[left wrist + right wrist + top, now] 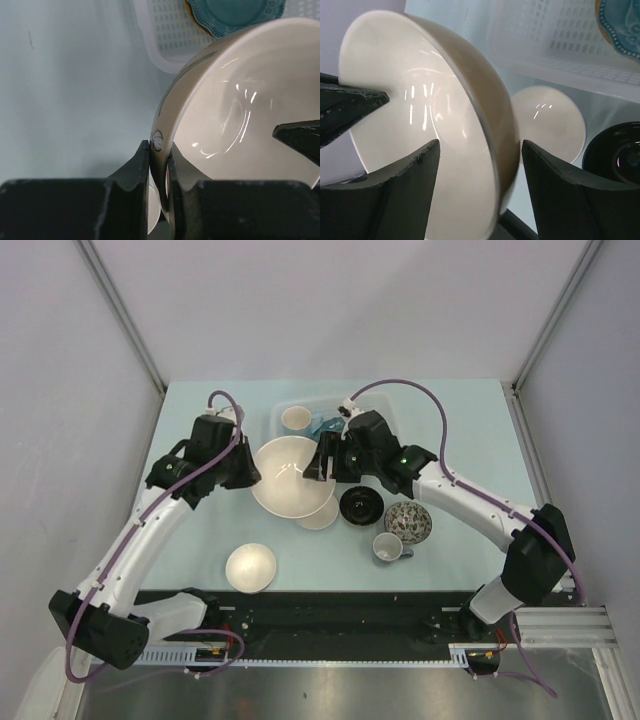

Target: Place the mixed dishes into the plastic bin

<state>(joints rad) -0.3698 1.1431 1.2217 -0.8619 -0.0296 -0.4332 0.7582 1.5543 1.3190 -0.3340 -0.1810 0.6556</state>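
Note:
A large white bowl (291, 478) hangs tilted just in front of the plastic bin (282, 406). My left gripper (249, 476) is shut on its left rim, the rim pinched between both fingers (159, 150). My right gripper (324, 462) is open and straddles the bowl's right rim (480, 150), with gaps on both sides of it. The bowl (415, 95) fills about the left half of the right wrist view. Inside the bin (170, 35) lie a teal scalloped plate (325, 425) and a small white mug (296, 418).
On the table stand a small white bowl (322, 514) under the large one, a black bowl (361, 505), a speckled bowl (408, 522), a mug (388, 548) and another white bowl (250, 567). White walls enclose the table.

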